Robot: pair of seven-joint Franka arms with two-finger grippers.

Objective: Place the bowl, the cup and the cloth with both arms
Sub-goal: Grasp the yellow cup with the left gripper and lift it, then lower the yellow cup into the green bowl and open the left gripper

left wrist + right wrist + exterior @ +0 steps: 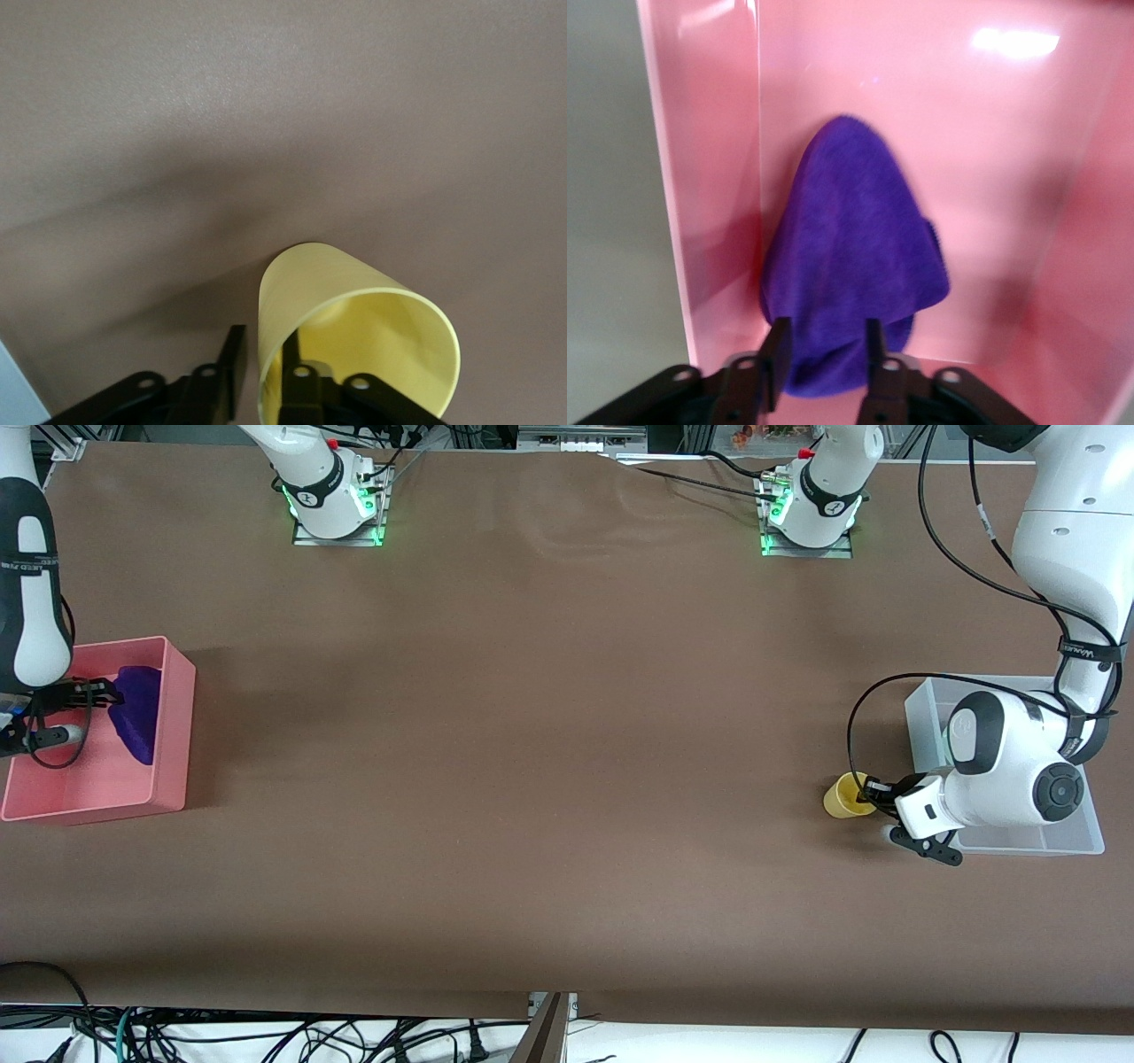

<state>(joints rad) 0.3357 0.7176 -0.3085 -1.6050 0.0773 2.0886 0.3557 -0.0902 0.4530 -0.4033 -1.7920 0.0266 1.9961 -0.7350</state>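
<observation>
The yellow cup (846, 795) stands upright on the table beside a clear bin. My left gripper (873, 793) is closing on its rim. In the left wrist view one finger (303, 367) is inside the cup (354, 310) and the other is outside its wall; the left gripper (267, 359) straddles the rim. The purple cloth (137, 713) lies in a pink bin against one wall. My right gripper (106, 693) hangs open over it. In the right wrist view, the right gripper (827, 350) frames the cloth's (850, 239) lower edge. The bowl is out of view.
The pink bin (173, 726) stands at the right arm's end of the table; its wall shows in the right wrist view (709, 177). The clear bin (926, 717) stands at the left arm's end, largely covered by the left arm. Brown tabletop lies between them.
</observation>
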